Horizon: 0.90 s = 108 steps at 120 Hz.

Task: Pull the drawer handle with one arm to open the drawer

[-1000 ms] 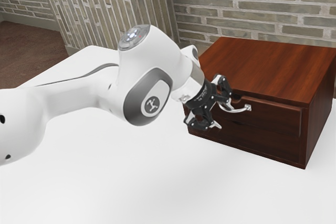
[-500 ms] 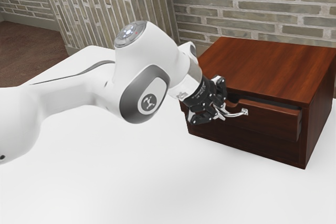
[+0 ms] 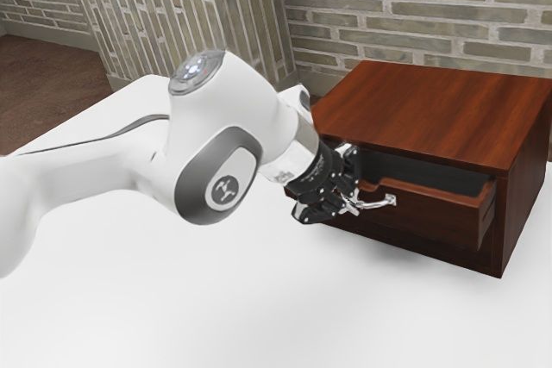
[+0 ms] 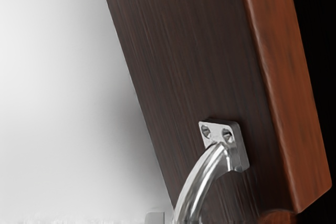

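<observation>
A dark wooden cabinet (image 3: 448, 105) stands on the white table at the exterior view's right. Its drawer (image 3: 431, 210) is pulled partway out, with a dark gap above its front. My black gripper (image 3: 347, 204) is shut on the near end of the silver drawer handle (image 3: 377, 202). In the wrist view the curved handle (image 4: 202, 184) runs from its mounting plate (image 4: 223, 136) on the drawer front (image 4: 194, 72) toward my hand.
The white table (image 3: 259, 299) stretches wide in front of the cabinet and under my arm. A brick wall (image 3: 414, 6) rises behind the cabinet. The cabinet's base frame (image 3: 431, 243) sits under the open drawer.
The drawer has slid out toward the exterior view's left, and the dark gap above its front has widened. My gripper has drawn back with the handle in it.
</observation>
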### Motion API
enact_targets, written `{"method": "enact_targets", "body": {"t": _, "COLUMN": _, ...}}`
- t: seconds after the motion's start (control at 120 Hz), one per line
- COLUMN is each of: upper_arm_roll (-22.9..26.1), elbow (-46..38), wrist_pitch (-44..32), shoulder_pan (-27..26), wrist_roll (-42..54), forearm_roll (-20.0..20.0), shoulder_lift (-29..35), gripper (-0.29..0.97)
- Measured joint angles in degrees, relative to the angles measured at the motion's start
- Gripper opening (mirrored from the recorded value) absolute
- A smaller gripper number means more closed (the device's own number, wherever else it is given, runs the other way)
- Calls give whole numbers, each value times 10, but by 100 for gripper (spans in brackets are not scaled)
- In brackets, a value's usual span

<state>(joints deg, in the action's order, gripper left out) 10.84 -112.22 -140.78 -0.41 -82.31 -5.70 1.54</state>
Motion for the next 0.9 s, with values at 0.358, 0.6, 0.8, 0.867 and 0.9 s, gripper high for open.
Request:
{"method": "enact_targets", "body": {"t": 0.358, "upper_arm_roll": 14, "elbow": -58, "wrist_pitch": -16, "shoulder_pan": 9, "wrist_roll": 0, "forearm_roll": -24, "shoulder_lift": 49, "gripper": -10}}
{"method": "enact_targets", "body": {"t": 0.6, "upper_arm_roll": 17, "elbow": -89, "wrist_pitch": -25, "shoulder_pan": 10, "wrist_roll": -1, "forearm_roll": -37, "shoulder_lift": 74, "gripper": -11}}
{"method": "enact_targets", "body": {"t": 0.8, "upper_arm_roll": 18, "elbow": -120, "wrist_pitch": -31, "shoulder_pan": 7, "wrist_roll": -1, "forearm_roll": -48, "shoulder_lift": 107, "gripper": -10}}
{"method": "enact_targets", "body": {"t": 0.867, "upper_arm_roll": 19, "elbow": -131, "wrist_pitch": -32, "shoulder_pan": 7, "wrist_roll": -1, "forearm_roll": -51, "shoulder_lift": 117, "gripper": -10}}
{"method": "enact_targets", "body": {"t": 0.9, "upper_arm_roll": 19, "elbow": -135, "wrist_pitch": -32, "shoulder_pan": 7, "wrist_roll": -1, "forearm_roll": -53, "shoulder_lift": 121, "gripper": -10}}
